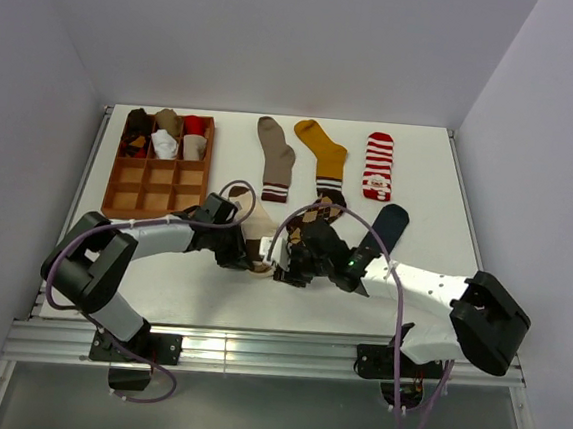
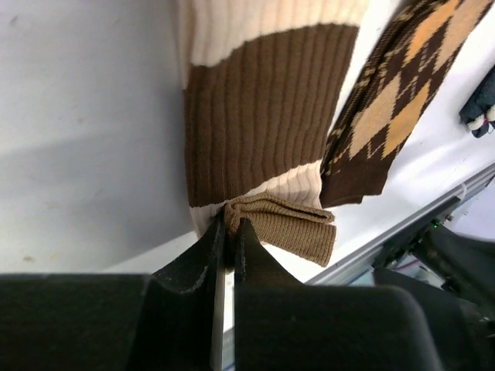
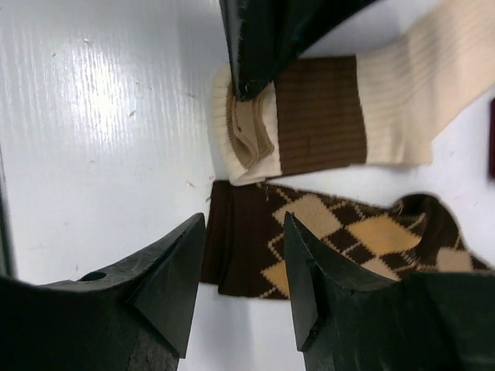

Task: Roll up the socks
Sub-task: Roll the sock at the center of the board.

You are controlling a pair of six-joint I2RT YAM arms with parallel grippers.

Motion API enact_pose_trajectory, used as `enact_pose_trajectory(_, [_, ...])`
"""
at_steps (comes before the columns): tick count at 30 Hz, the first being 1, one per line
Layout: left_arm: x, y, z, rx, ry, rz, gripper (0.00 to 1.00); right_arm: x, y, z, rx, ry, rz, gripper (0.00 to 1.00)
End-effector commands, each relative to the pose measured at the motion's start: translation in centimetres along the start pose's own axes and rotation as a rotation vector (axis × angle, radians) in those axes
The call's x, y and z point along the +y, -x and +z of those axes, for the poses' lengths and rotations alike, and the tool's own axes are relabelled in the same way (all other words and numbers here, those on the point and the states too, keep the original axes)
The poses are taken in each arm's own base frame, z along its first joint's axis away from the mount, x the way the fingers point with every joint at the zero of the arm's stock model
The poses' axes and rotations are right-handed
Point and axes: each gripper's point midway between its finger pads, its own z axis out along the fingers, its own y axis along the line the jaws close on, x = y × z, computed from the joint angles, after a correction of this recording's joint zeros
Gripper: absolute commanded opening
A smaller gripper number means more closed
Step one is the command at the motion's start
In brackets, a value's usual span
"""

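Observation:
A cream-and-brown sock (image 2: 263, 124) lies flat, its tan near end folded over. My left gripper (image 2: 230, 224) is shut on that folded end (image 2: 286, 222). Right beside it lies the brown argyle sock (image 3: 348, 232), also seen in the left wrist view (image 2: 387, 108). My right gripper (image 3: 244, 232) is open, hovering just above the argyle sock's dark cuff (image 3: 236, 247), with nothing between its fingers. From above, both grippers (image 1: 250, 260) (image 1: 285, 268) meet near the table's middle front. A navy sock (image 1: 386, 228) lies partly under the right arm. Taupe (image 1: 274, 156), mustard (image 1: 322, 155) and red-white striped (image 1: 378, 165) socks lie in a row behind.
A wooden grid tray (image 1: 158, 191) stands at the back left, with rolled socks (image 1: 165, 136) in its far row. The table's metal front edge (image 1: 254, 352) runs close in front of the grippers. The left gripper's black fingers (image 3: 263, 46) reach into the top of the right wrist view.

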Motion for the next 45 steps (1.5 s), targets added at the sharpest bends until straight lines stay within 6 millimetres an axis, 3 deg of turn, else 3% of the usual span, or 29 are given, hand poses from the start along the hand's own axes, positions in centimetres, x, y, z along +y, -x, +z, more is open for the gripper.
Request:
enact_pose_trajectory(1, [2.9, -1.9, -0.4, 0.097, 0.113, -0.057, 0.0, -1.0, 2.9, 0.7, -0.078, -0.096, -0.178, 0.53])
enact_pose_trajectory(13, [3.3, -1.0, -1.7, 0.106, 0.144, -0.039, 0.0, 3.0, 4.4, 4.2, -0.086, -0.058, -0.39, 0.53])
enact_pose_trajectory(20, [3.4, -1.1, -1.7, 0.118, 0.148, -0.025, 0.0, 4.8, 3.7, 5.5, -0.054, -0.02, -0.447, 0.51])
enact_pose_trajectory(26, [3.5, -1.2, -1.6, 0.126, 0.146, -0.019, 0.0, 5.0, 3.3, 6.4, -0.031, -0.007, -0.463, 0.5])
enact_pose_trajectory(45, [3.7, -1.2, -1.6, 0.13, 0.155, 0.001, 0.0, 2.7, 4.0, 8.4, -0.006, -0.103, -0.505, 0.5])
